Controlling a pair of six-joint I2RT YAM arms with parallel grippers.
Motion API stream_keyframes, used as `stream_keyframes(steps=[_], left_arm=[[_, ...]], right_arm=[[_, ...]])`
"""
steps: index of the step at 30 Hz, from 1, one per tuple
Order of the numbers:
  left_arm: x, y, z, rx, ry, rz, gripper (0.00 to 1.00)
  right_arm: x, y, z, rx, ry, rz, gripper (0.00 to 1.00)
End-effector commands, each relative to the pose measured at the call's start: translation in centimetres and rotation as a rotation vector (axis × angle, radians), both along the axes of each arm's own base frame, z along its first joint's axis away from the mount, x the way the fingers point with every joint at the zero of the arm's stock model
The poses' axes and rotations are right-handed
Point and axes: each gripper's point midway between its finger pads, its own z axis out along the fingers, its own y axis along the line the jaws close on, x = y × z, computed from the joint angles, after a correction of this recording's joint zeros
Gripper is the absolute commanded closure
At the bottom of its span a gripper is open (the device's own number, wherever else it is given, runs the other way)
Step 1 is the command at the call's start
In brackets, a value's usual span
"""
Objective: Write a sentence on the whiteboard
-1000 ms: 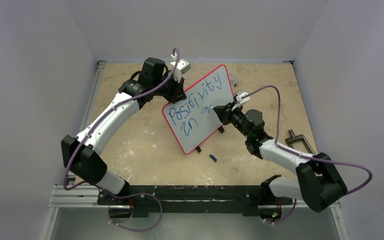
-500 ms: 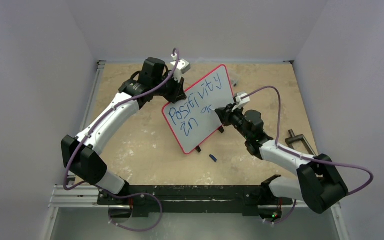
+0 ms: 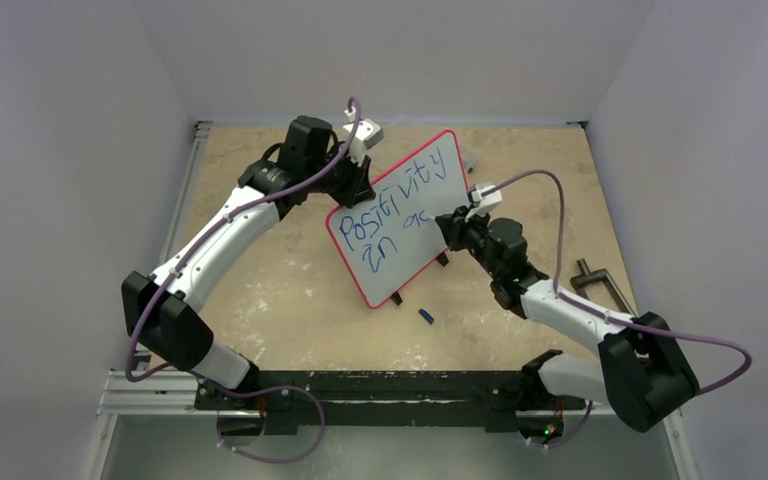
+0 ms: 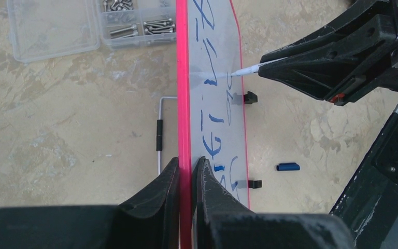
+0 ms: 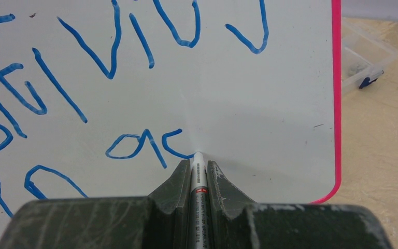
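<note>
The whiteboard, red-framed, stands tilted on its black clip feet mid-table, with blue writing "Positivity in" and two more letters. My left gripper is shut on its upper left edge; in the left wrist view the fingers pinch the red frame at the gripper. My right gripper is shut on a silver marker. The marker's tip touches the whiteboard at the end of a small blue "c". In the left wrist view the marker meets the whiteboard from the right.
A blue marker cap lies on the table in front of the board. A clear plastic box of screws sits behind the board, the board's wire stand rests beside it, and a black clamp rests at the right edge.
My right gripper has moved the marker a little to the right along the board, adding a curved blue stroke after the second-line letter. The left arm and the board have held still.
</note>
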Motion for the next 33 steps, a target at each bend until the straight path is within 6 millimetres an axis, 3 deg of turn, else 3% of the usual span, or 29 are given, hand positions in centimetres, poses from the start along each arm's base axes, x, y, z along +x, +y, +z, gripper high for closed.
stream_keyframes(steps=[1, 11, 21, 33], left_arm=[[-2.1, 0.7, -2.6, 0.126, 0.019, -0.078, 1.00], [-2.1, 0.7, -2.6, 0.126, 0.020, -0.080, 1.00], [-2.1, 0.7, -2.5, 0.126, 0.017, -0.079, 1.00], [-2.1, 0.7, -2.6, 0.128, 0.018, -0.079, 1.00]], right_arm=[[0.5, -0.6, 3.5, 0.000, -0.089, -0.035, 1.00], [-1.0, -1.1, 7.2, 0.058, -0.177, -0.019, 1.00], [0.0, -0.4, 5.9, 0.058, -0.143, -0.014, 1.00], [1.6, 0.0, 5.6, 0.060, -0.144, -0.043, 1.00]])
